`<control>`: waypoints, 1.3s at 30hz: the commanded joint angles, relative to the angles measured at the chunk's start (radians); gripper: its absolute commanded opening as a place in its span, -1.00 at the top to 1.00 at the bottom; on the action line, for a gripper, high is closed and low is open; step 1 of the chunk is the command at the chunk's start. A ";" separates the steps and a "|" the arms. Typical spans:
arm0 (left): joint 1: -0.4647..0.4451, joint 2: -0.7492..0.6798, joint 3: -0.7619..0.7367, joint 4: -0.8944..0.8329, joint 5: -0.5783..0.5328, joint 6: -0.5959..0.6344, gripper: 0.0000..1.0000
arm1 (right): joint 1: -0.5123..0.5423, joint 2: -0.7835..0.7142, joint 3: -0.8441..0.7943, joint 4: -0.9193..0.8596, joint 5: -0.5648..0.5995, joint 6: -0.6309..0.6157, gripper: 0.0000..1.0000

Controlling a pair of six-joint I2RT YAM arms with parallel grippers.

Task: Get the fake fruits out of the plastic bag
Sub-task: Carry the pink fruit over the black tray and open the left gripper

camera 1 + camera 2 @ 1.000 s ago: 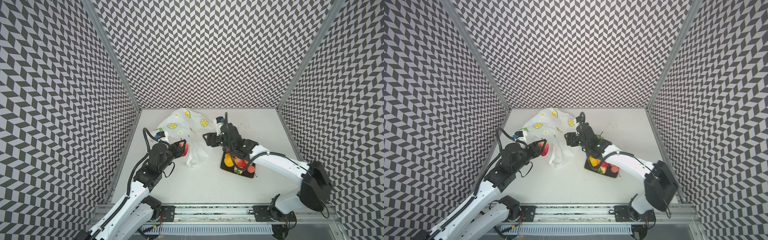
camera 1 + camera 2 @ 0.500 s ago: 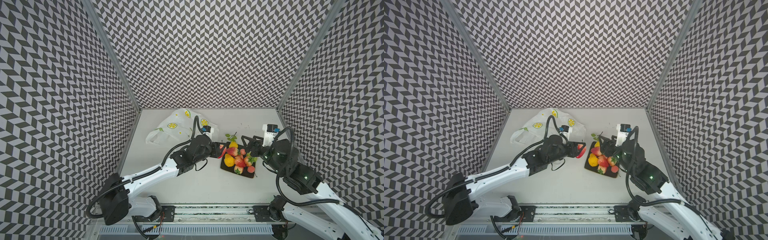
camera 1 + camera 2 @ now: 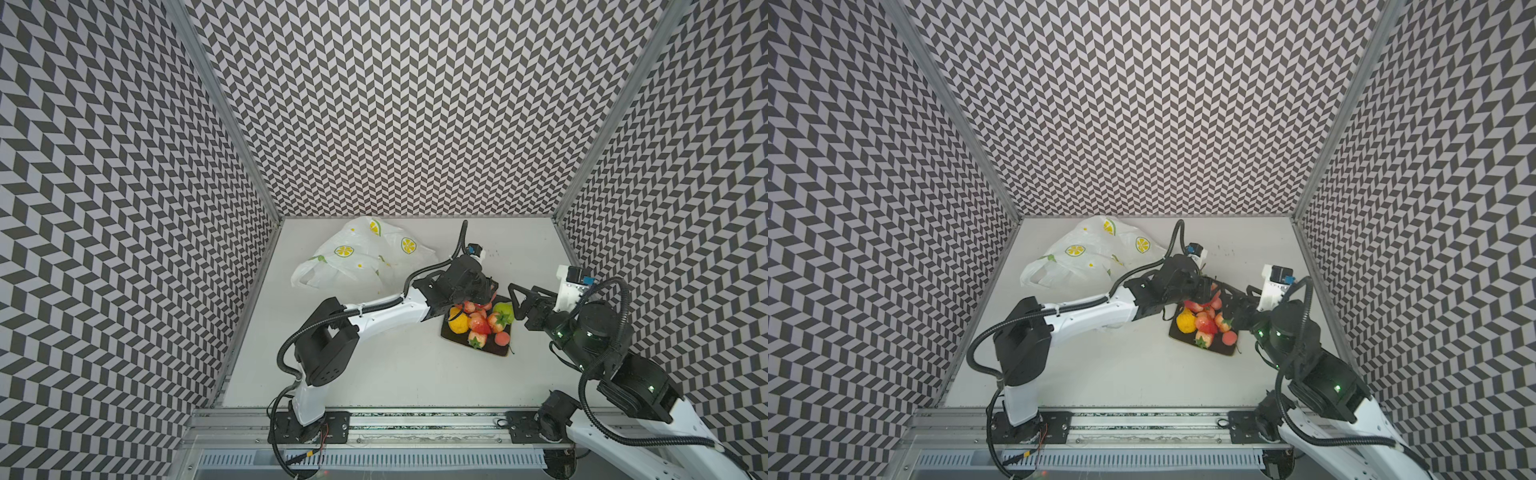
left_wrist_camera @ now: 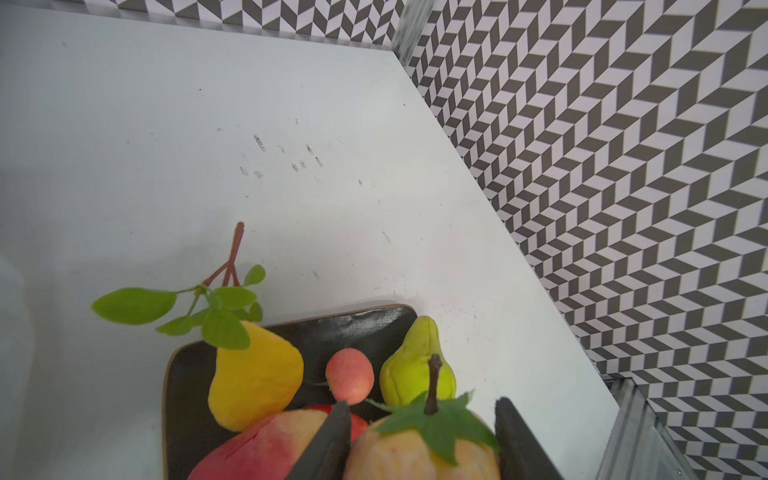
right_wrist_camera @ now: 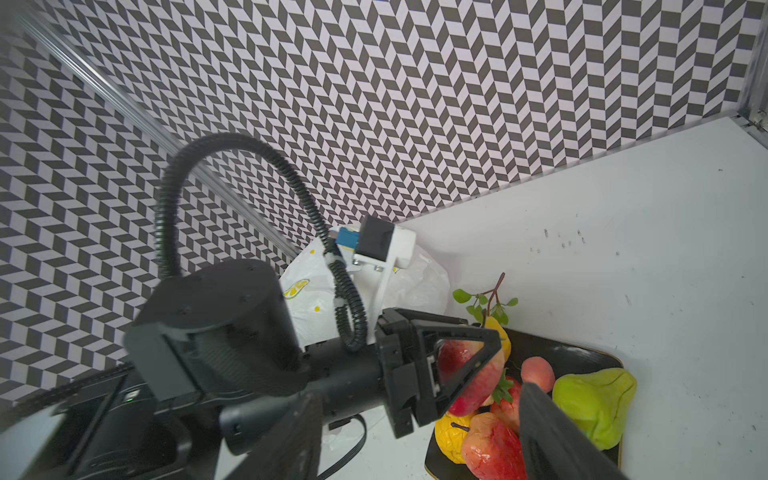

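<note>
The fake fruits (image 3: 478, 326) lie heaped on the dark plate (image 3: 500, 352) on the bench (image 3: 395, 374), well apart from the plastic bag (image 3: 357, 257) slumped at the back left. In the last second the left pincer (image 4: 422, 404) has carried a pinkish fruit (image 4: 415, 459) from the bag to just above the plate and grips it half-closed, while the right pincer (image 3: 515, 306) has withdrawn beside the plate, wide and empty. Release is the likely next step; the bag's remaining contents cannot be told.

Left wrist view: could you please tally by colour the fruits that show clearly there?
Yellow fruit: 1
Green pear: 1
Small pink fruit: 1
Red fruit: 1
Pale orange fruit, gripped in the left hand: 1
Total: 5, leaving out a red sliver behind one finger.
</note>
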 commanded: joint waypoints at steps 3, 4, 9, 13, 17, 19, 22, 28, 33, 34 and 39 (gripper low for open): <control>-0.008 0.113 0.139 -0.088 0.020 0.041 0.33 | -0.002 -0.032 -0.009 0.007 0.012 0.013 -0.44; -0.008 0.136 0.162 -0.098 0.022 0.042 0.34 | -0.003 -0.036 -0.009 0.007 0.012 0.013 -0.44; -0.012 0.208 0.223 -0.126 0.009 0.033 0.34 | -0.001 -0.051 -0.009 0.001 0.012 0.014 -0.45; -0.018 0.240 0.240 -0.156 -0.017 0.041 0.33 | -0.002 -0.063 -0.011 -0.002 0.012 0.015 -0.45; -0.022 0.259 0.248 -0.168 -0.021 0.042 0.28 | -0.002 -0.067 -0.012 0.001 0.008 0.018 -0.45; -0.022 0.264 0.251 -0.170 -0.023 0.043 0.25 | -0.002 -0.066 -0.011 0.002 0.006 0.017 -0.45; -0.025 0.272 0.257 -0.180 -0.028 0.047 0.15 | -0.002 -0.066 -0.007 0.002 0.005 0.015 -0.44; -0.026 0.259 0.256 -0.176 -0.036 0.045 -0.14 | -0.001 -0.065 -0.007 0.003 -0.002 0.017 -0.44; -0.027 0.232 0.257 -0.164 -0.048 0.045 -0.33 | -0.001 -0.063 -0.008 0.004 -0.003 0.016 -0.45; -0.026 0.227 0.256 -0.163 -0.049 0.045 -0.35 | -0.001 -0.062 -0.007 0.003 -0.005 0.017 -0.45; -0.027 0.197 0.254 -0.155 -0.054 0.045 -0.45 | -0.002 -0.061 -0.012 0.006 -0.005 0.018 -0.44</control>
